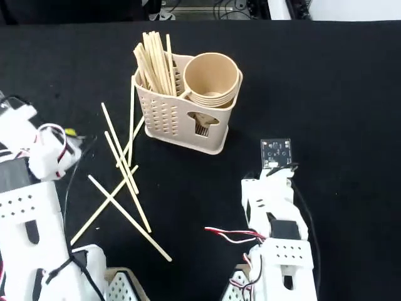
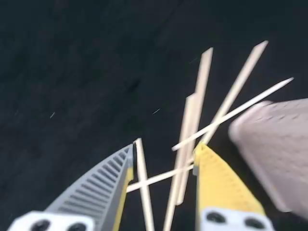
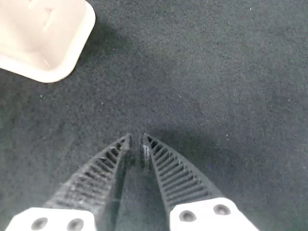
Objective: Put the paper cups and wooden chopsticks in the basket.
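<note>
The beige slotted basket (image 1: 182,122) stands at the back middle of the black table. It holds a stack of paper cups (image 1: 212,78) and a bundle of wooden chopsticks (image 1: 155,63). Several loose chopsticks (image 1: 122,169) lie crossed on the table left of the basket. My left gripper (image 2: 166,147) is open above these loose chopsticks (image 2: 192,130), which show between its grey and yellow fingers, with the basket (image 2: 274,144) off to one side. My right gripper (image 3: 136,138) is shut on nothing over bare cloth, a short way from a basket corner (image 3: 43,33).
The left arm (image 1: 31,188) stands at the table's left edge and the right arm (image 1: 276,219) at the front, right of centre, with red and white wires beside it. Black cloth lies open to the right of the basket.
</note>
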Controlling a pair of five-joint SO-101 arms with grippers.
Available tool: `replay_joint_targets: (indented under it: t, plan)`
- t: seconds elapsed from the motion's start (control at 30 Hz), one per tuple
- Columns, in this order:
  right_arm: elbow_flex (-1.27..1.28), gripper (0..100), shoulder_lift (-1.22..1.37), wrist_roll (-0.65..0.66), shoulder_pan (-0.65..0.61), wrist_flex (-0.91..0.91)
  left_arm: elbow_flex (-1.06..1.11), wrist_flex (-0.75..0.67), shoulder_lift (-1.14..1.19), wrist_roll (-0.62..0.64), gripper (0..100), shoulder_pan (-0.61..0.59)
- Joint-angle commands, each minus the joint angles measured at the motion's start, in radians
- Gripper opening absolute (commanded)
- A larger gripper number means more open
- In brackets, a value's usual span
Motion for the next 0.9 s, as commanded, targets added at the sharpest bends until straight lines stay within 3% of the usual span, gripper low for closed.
replay_joint_targets:
  t: [0.0, 0.17, 0.4, 0.57, 0.87]
  plan:
    - [-0.001, 4.1, -0.015, 0.011, -0.014, 0.005, 0.136, -0.112, -0.018, -0.026, 21, 0.004]
    - [-0.001, 4.1, -0.015, 0.011, -0.012, 0.005, 0.348, -0.196, -0.002, -0.026, 21, 0.117]
    - [-0.001, 4.0, -0.015, 0.011, -0.012, 0.005, 0.461, -0.345, 0.091, -0.023, 21, 0.108]
    - [-0.001, 4.0, -0.015, 0.011, -0.012, 0.005, 0.450, -0.428, 0.232, 0.075, 20, 0.081]
    - [-0.001, 4.0, -0.015, 0.011, -0.012, 0.005, 0.378, -0.446, 0.425, 0.086, 20, 0.084]
